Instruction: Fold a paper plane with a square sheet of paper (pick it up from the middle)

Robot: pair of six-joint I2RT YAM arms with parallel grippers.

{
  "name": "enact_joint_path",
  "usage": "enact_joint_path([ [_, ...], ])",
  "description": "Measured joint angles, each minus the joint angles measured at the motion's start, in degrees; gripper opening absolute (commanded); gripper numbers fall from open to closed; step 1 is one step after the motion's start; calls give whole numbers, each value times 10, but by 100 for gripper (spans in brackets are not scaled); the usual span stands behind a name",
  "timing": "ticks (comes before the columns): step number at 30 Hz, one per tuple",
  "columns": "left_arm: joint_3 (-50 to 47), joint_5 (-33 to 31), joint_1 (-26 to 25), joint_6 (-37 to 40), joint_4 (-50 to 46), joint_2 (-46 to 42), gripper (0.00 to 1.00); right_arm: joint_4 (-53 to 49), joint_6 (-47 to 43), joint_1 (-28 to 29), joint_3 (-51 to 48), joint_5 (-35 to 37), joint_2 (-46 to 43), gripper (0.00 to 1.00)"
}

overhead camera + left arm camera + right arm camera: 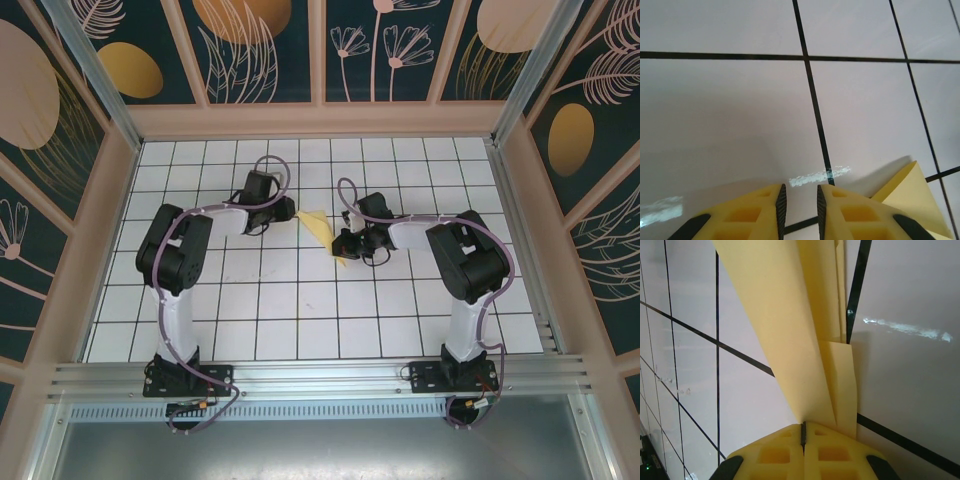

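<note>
The pale yellow paper (322, 232) is folded into a narrow pointed shape, a paper plane with several layers (790, 330). It slants across the middle of the white grid table between the two arms. My right gripper (343, 250) (803, 430) is shut on its near end, with the folded layers rising out of the pinched jaws. My left gripper (287, 212) (800, 200) stands just left of the paper's far tip. Its jaws are a small gap apart with only bare tile between them. A corner of the paper (912, 192) lies to the right of its right finger, apart from it.
The white tiled table (300, 320) with black grid lines is boxed in by beige frame walls (320, 120) at the back and sides. An aluminium rail (320, 380) carrying both arm bases runs along the near edge.
</note>
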Motion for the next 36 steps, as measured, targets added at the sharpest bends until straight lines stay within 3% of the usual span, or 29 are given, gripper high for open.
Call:
enact_joint_path([
  [10,-120,70,-7,-98,141,-119,28,-4,18,-8,-3,-16,-9,8],
  [15,-137,103,-49,-133,177,-110,25,4,44,-16,-3,-26,-57,14],
  [20,-136,125,-85,-154,209,-69,21,13,59,-17,8,-26,-86,11],
  [36,-98,128,-90,-169,218,-1,21,-23,34,19,34,9,-21,9],
])
